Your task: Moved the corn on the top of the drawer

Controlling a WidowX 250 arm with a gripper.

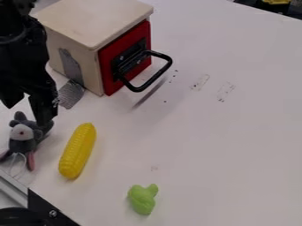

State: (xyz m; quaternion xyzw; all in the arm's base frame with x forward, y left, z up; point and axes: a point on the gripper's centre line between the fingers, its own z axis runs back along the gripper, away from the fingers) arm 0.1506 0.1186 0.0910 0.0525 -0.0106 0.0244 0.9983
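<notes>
My gripper hangs at the left side of the camera view, open, with its two fingers spread apart and nothing seen between them. One finger is just above the grey plush mouse. The yellow corn lies on the white table to the right of the mouse, below and right of the gripper, not touching it. The drawer box stands at the upper left, its wooden top bare, with a red front and a black handle; its drawer appears closed.
A grey plush mouse sits left of the corn. A light green toy lies near the bottom of the white table. Grey tape runs from the box's side onto the table. Metal and black parts edge the lower left.
</notes>
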